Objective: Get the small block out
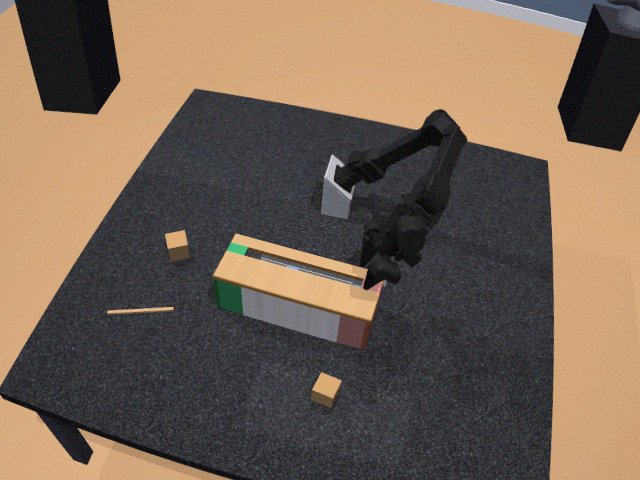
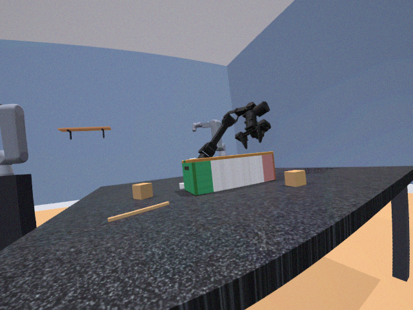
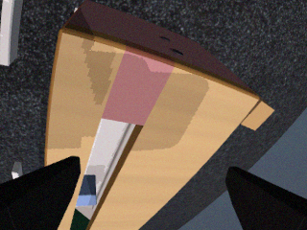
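Pink end of the box (image 1: pixel 355 330) lies under the released, empty jaws; better push the block toward green, gently.
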`<state>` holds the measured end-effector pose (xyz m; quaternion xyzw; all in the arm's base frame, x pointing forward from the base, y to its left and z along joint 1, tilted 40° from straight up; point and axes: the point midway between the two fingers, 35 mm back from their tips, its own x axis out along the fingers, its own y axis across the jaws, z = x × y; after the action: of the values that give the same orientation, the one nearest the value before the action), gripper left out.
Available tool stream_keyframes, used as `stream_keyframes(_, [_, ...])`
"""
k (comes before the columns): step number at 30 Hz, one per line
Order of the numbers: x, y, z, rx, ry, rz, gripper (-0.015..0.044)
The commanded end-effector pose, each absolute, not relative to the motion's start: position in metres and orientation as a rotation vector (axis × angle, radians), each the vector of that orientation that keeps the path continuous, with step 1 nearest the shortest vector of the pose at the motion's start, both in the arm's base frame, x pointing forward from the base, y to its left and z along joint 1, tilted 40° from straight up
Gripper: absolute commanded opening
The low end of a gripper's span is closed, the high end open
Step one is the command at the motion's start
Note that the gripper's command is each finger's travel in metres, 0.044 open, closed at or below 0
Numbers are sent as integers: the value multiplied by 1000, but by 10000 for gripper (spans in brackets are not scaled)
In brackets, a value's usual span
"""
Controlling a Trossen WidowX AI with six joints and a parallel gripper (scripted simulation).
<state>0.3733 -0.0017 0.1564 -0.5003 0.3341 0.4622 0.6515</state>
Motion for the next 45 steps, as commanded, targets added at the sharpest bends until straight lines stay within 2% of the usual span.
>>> stream_keyframes(1, [353, -39, 116, -1041, 892, 1123, 400])
stream_keyframes(8, [308, -89, 69, -824, 1026, 1233, 400])
stream_keyframes(45, [312, -58, 26, -824, 1025, 1233, 400])
